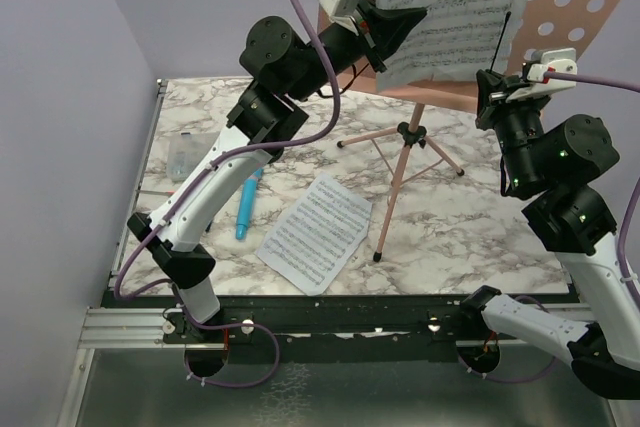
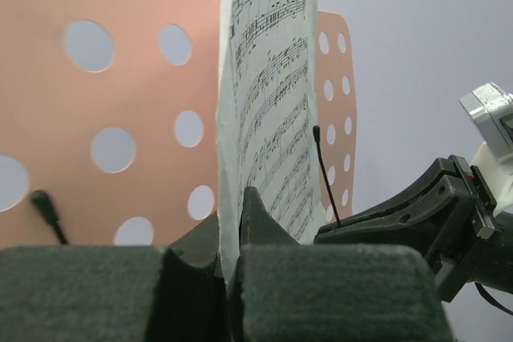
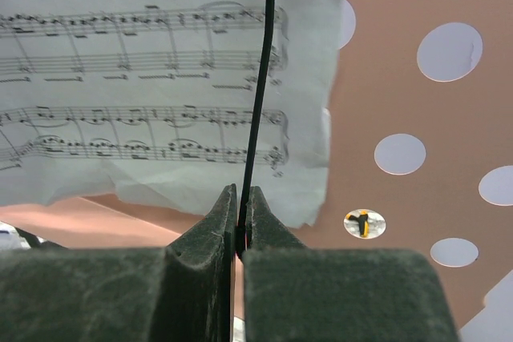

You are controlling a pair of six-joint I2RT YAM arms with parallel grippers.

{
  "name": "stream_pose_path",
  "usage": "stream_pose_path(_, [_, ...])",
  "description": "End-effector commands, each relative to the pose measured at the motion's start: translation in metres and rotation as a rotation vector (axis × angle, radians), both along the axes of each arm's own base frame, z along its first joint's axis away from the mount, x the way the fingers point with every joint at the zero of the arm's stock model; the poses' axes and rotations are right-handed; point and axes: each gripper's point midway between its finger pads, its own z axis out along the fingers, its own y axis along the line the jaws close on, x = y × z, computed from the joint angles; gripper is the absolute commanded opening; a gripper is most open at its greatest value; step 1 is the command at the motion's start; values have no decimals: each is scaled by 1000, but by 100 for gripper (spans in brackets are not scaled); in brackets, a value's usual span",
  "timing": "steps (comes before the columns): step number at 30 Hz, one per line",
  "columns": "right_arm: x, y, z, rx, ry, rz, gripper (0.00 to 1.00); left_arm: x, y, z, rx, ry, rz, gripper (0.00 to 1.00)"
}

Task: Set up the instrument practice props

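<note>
Starting at the left gripper: clamped shut on the left edge of a white sheet-music page, edge-on to its own camera, held upright just in front of the pink music stand and its hole-punched panel. Over to the right gripper: pinched closed too, on a thin black wire rising from low on the stand and crossing in front of the page near its right edge. Looks like a page retainer being held off the panel for slipping the page in behind, but that is a reading, not a certainty. Bottom edge of the page on the ledge or not: impossible to tell, ragged and a little curled from the right wrist view. Pulling back to the overhead view now: stand already up on its tripod legs toward the back of the marble table, so that part done. Not done: a second page lying flat on the table in front of the stand, apart from it. Also waiting, the blue toy microphone, down on its side near the left arm, between that page and a clear plastic box. No sign of a small black mic stand in any view. Roughly mid-task by this count: stand up, one page close to seated, one page and the microphone yet to go.
</note>
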Motion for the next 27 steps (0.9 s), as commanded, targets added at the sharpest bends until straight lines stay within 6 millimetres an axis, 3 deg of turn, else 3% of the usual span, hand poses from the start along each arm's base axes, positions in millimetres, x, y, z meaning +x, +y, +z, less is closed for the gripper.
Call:
stream_pose_path(1, [-2, 11, -3, -24, -2, 57, 1, -4, -8, 4, 10, -34, 35, 0])
stream_pose_path(27, [-3, 17, -2, -24, -1, 91, 1, -19, -54, -8, 57, -77, -9, 0])
